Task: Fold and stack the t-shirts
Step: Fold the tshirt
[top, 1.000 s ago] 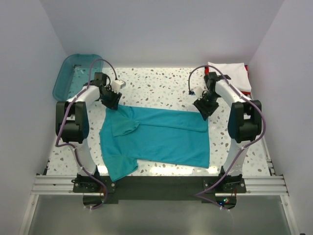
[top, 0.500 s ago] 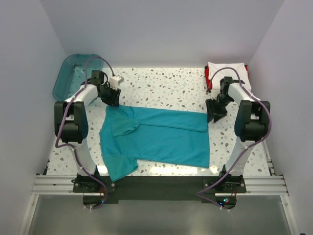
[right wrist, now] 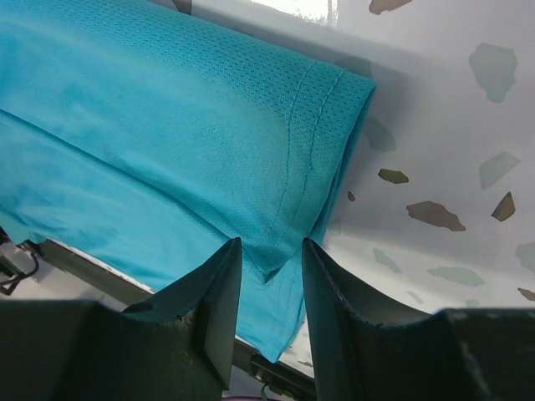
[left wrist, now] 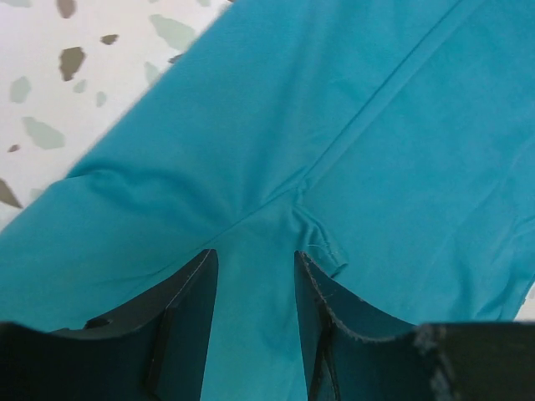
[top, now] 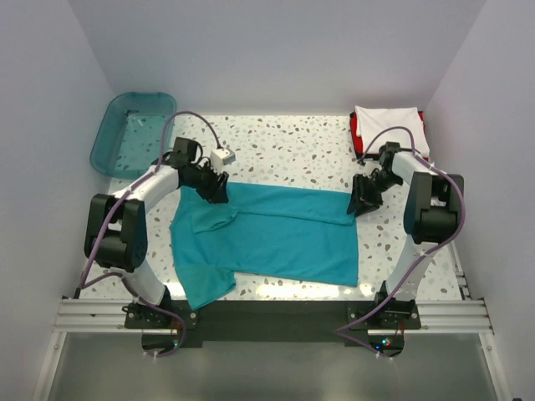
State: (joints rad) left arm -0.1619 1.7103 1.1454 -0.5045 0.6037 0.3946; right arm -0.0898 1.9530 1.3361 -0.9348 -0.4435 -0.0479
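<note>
left gripper [left wrist: 254,261] part open above teal shirt [left wrist: 376,125] | right gripper [right wrist: 271,251] part open at folded hem | nothing pinched between fingers

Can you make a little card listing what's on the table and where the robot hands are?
Spread out: teal t-shirt, far edge folded over
Stacked: white t-shirt on red t-shirt, far right corner
Bin: teal bin, far left
Left gripper: above shirt's far left part, jaws empty
Right gripper: far right corner, jaws part open
Grip: none
</note>
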